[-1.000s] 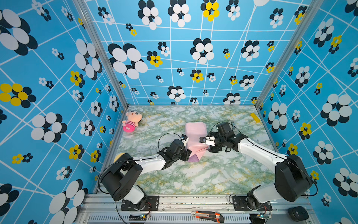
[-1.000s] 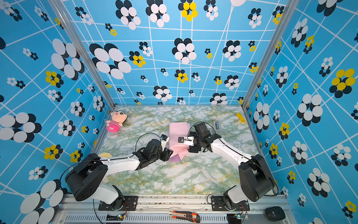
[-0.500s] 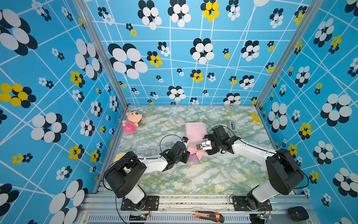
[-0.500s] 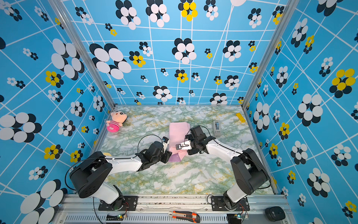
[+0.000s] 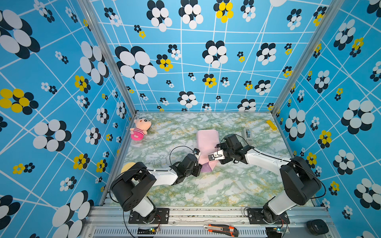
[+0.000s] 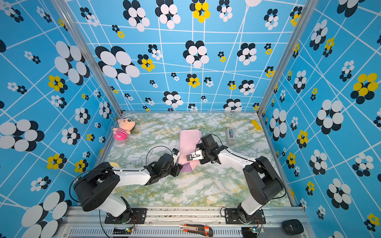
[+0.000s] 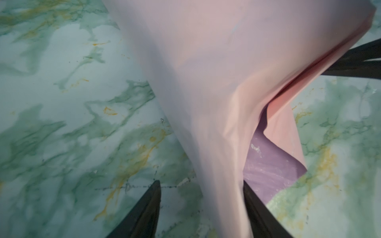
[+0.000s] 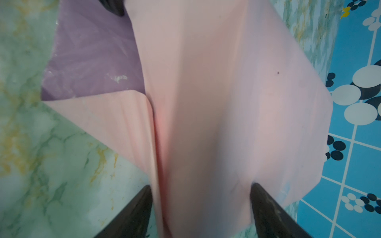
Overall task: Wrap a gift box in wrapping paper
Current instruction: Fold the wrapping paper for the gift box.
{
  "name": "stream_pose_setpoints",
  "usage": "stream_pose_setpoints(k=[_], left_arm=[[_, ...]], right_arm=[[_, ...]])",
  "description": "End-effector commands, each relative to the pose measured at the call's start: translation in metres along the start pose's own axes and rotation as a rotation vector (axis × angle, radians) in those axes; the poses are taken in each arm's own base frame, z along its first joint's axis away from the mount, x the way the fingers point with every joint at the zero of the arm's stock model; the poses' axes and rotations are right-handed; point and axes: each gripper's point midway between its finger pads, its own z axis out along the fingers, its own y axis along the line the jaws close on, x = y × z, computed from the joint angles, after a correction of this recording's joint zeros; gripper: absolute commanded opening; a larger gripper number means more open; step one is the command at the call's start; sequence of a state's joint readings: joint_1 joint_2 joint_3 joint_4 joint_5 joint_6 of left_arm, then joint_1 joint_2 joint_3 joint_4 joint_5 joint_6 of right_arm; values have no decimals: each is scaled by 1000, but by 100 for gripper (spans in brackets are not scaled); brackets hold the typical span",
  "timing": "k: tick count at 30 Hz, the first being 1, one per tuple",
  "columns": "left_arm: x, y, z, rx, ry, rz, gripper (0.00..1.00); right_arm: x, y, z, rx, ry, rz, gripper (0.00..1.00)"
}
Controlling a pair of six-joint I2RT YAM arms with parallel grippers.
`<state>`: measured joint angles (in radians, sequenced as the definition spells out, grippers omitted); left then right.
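Observation:
The wrapping paper (image 5: 207,140) (image 6: 189,138) lies mid-table, folded into a long hump with its pale pink face out. A lilac flap (image 5: 206,168) pokes out at the near end. The gift box is hidden; I cannot see it under the paper. My left gripper (image 5: 199,163) (image 7: 201,183) is at the paper's near left edge. Its jaws are open, and the sheet (image 7: 206,61) brushes one finger (image 7: 253,202). My right gripper (image 5: 212,157) (image 8: 201,185) comes in from the right. It is open, and its jaws straddle the pink hump (image 8: 226,82).
A pink-striped plush doll (image 5: 140,128) lies at the back left. A grey tape dispenser (image 5: 247,134) stands just behind my right arm, and a yellow block (image 5: 271,125) sits by the right wall. A utility knife (image 5: 220,228) rests on the front rail.
Both grippers have come down a little toward the table. The right arm has swung off the tape dispenser, which now shows in full.

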<state>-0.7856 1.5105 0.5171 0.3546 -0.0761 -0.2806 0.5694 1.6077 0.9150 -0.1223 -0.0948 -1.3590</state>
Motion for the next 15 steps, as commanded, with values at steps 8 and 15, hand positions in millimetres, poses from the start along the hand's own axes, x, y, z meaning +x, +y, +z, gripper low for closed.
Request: stream_pose_setpoints(k=[8,15], left_arm=[[-23,17,-38,61,-138,-195,58],[-21,16,-37,147,-150,-255,55]], right_arm=[[3,24,9,-79,22,-31,76],[4,27,10,-90,29,-32,75]])
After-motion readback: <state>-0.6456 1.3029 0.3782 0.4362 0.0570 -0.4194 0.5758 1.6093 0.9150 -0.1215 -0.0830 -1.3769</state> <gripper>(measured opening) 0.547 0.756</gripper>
